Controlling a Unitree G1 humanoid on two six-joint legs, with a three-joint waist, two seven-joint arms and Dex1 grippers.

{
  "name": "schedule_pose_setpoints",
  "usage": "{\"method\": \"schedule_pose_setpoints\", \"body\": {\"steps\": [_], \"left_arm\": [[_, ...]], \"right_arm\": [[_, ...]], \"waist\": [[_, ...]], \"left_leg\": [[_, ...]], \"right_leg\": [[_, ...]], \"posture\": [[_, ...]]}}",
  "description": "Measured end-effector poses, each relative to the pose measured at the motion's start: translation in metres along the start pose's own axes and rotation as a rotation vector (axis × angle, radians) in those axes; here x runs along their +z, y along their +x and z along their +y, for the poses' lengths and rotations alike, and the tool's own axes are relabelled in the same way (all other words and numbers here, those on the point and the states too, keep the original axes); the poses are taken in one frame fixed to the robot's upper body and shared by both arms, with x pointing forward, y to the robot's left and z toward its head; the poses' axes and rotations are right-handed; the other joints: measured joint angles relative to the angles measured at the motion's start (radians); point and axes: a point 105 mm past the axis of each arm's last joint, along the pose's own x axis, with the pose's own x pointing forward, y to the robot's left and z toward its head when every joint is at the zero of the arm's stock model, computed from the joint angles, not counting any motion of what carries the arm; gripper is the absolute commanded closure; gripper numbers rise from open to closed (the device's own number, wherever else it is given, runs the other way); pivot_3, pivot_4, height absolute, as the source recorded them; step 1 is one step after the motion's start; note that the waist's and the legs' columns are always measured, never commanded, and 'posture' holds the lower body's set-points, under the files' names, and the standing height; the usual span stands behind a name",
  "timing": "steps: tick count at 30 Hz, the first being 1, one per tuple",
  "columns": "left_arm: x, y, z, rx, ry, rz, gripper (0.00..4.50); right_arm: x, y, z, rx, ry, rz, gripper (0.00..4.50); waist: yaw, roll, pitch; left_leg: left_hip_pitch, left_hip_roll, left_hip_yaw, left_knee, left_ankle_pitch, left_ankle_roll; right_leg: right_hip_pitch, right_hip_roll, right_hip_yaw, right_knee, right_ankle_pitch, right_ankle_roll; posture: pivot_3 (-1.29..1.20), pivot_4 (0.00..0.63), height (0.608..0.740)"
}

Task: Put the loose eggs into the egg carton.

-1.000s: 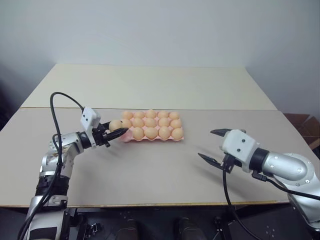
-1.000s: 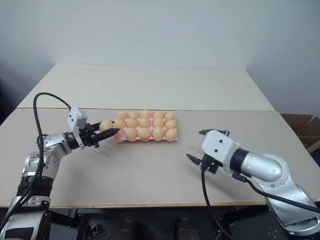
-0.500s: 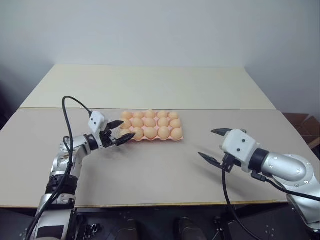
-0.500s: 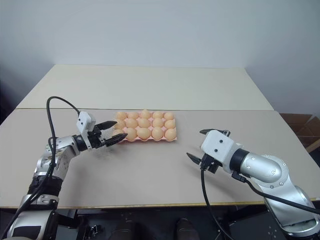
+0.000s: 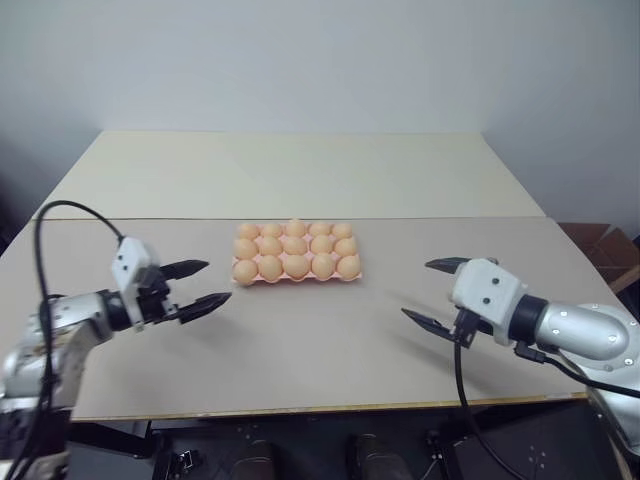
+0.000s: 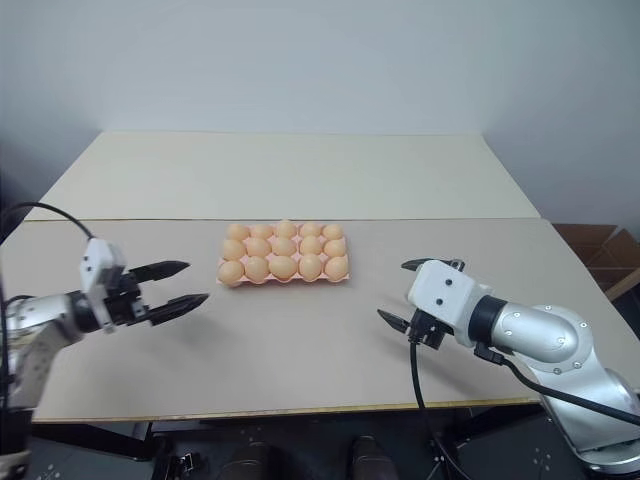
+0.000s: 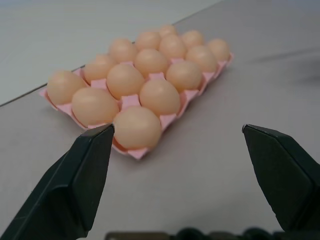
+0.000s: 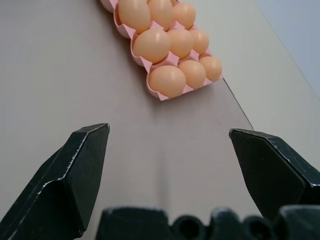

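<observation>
- Since one second ago, your left gripper (image 5: 197, 284) has let go of the egg it carried at the carton's left end and has drawn back toward the table's left side; it is now empty, with its two black fingers spread wide.
- Note that the left gripper hangs above the table (image 5: 300, 340), well apart from the egg carton (image 5: 296, 276) and pointed toward it.
- Your right gripper (image 5: 432, 292) has not moved: jaws spread, holding nothing, above the table to the right of the carton and apart from it.
- Observe the eggs (image 7: 137, 127): every visible cup of the pink carton is filled, three rows of five.
- Locate the carton flat on the near panel of the table, just in front of the seam, between the two grippers.
</observation>
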Motion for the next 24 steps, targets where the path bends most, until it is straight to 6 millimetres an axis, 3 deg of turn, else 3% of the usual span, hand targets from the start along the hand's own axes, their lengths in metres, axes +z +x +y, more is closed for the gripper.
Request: {"method": "schedule_pose_setpoints", "body": {"steps": [6,13,24], "left_arm": [[0.008,-0.032,-0.010,-0.017,0.017,0.068,0.03],[0.030,-0.035,-0.023,-0.037,0.053,0.036,0.03],[0.026,-0.043,-0.030,0.025,0.026,0.070,0.03]], "right_arm": [[0.003,-0.005,0.001,0.059,-0.030,-0.013,0.00],[0.000,-0.005,-0.007,0.079,-0.022,-0.023,0.00],[-0.005,-0.008,-0.022,0.120,-0.057,-0.018,0.00]], "waist": [[0.004,0.000,0.000],[0.007,0.000,0.000],[0.001,0.000,0.000]], "left_leg": [[0.000,0.000,0.000,0.000,0.000,0.000],[0.000,0.000,0.001,0.000,0.000,0.000],[0.000,0.000,0.001,0.000,0.000,0.000]], "right_leg": [[0.000,-0.001,-0.001,-0.001,0.000,0.000],[-0.001,-0.001,0.000,-0.001,0.000,0.000],[-0.001,0.000,0.000,-0.001,0.000,0.000]], "posture": [[0.00,0.150,0.740],[0.00,0.150,0.740],[0.00,0.150,0.740]]}}
